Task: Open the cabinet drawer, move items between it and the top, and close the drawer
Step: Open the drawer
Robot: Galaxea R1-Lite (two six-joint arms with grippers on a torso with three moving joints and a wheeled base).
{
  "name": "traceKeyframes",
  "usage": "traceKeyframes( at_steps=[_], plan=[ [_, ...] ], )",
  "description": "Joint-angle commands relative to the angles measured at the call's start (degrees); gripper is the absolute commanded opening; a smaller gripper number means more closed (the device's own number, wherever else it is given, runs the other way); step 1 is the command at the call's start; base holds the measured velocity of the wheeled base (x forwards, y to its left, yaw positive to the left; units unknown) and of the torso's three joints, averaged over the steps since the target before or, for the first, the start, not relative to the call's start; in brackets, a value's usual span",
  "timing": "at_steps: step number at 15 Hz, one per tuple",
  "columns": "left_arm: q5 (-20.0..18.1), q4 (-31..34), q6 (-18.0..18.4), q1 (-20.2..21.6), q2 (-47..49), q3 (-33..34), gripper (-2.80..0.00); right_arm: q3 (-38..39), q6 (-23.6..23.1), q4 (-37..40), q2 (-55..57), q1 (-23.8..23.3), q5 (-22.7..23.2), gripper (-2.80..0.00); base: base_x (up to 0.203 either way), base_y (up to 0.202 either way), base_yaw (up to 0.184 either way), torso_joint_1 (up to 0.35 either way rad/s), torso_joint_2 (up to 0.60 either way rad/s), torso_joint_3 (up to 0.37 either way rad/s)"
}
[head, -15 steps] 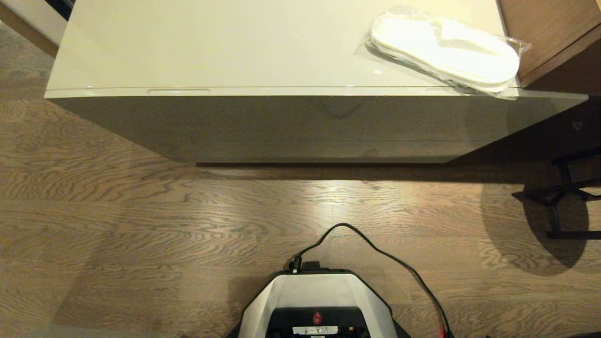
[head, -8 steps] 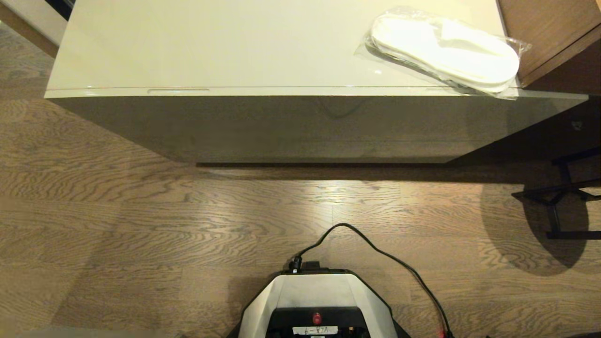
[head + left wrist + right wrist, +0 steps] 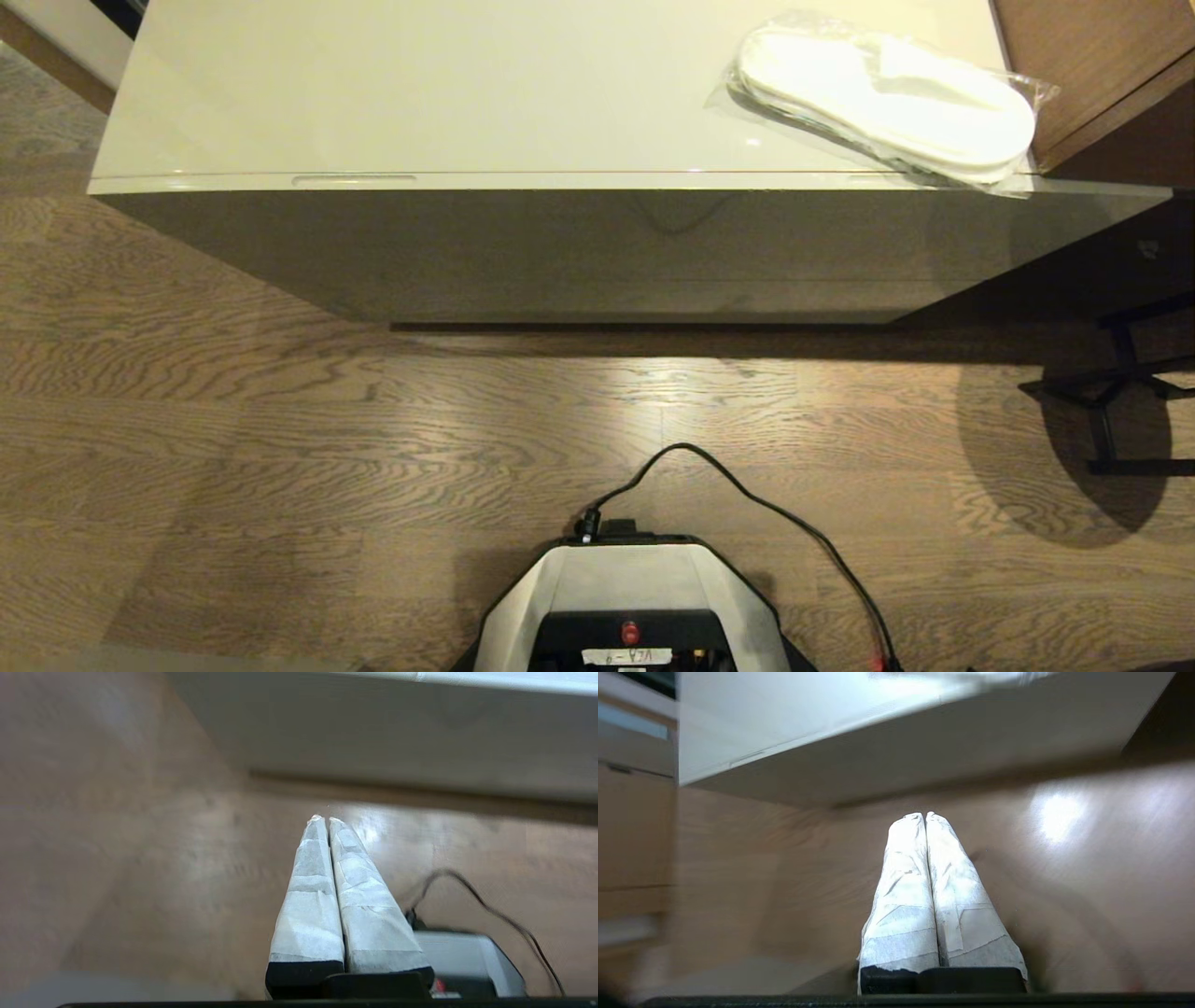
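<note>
On the tabletop (image 3: pixel 420 84), by its right corner, lie the slippers (image 3: pixel 887 98); the drawer (image 3: pixel 597 243) sits closed. Our left claw (image 3: pixel 322 819) and right claw (image 3: pixel 923 815), clenched over the floor, could miss its slim slot (image 3: pixel 355 180).

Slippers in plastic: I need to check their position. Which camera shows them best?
The head view: the wrapped slippers lie whole on the cabinet top, at its right front corner. The right wrist view catches only a blurred sliver; the left wrist view shows none.

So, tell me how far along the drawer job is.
Nothing looks done: the cabinet drawer is closed and the wrapped slippers lie on the top. Nothing is in hand: left claw and right claw are shut, empty, above the floor. Opening, moving and closing remain.
</note>
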Motion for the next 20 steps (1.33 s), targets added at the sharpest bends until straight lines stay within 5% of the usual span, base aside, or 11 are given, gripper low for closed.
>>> traceKeyframes(
  at_steps=[1,3,6,8,11,14,20],
  plan=[
    [-1.98,0.7,-0.45,-0.01,14.51,-3.42,-2.8,-1.73,1.65,0.52,15.5,-0.16,1.69,-2.8,0.0,0.0,0.0,0.0,0.0,0.0],
    [-3.55,-1.47,-0.4,-0.02,22.36,-4.94,-2.8,0.58,-0.24,-0.94,23.49,0.03,2.56,-2.8,0.0,0.0,0.0,0.0,0.0,0.0],
    [-4.83,-15.11,-0.24,-0.24,38.62,-7.14,-2.8,1.7,-2.35,-8.38,41.31,2.27,0.61,-2.8,0.0,0.0,0.0,0.0,0.0,0.0],
    [-5.13,-23.5,-0.93,-1.42,45.14,-7.48,-2.8,2.08,-3.01,-14.84,49.43,6.03,-8.5,-2.8,0.0,0.0,0.0,0.0,0.0,0.0],
    [-4.93,-25.94,-2.87,-2.17,51.08,-10.42,-2.8,2.22,-2.24,-27.79,58.65,14.86,-26.7,-2.8,0.0,0.0,0.0,0.0,0.0,0.0],
    [-4.17,-28.93,-2.68,-2.47,51.68,-12.81,-2.8,-0.63,-0.6,-33.67,61.27,17.02,-30.9,-2.8,0.0,0.0,0.0,0.0,0.0,0.0],
    [15.15,-29.47,-1.54,-10.7,54.25,-21.53,-2.8,-7.65,-0.31,-34.43,61.27,19.29,-41.61,-2.8,0.0,0.0,0.0,0.0,0.0,0.0]
  ],
)
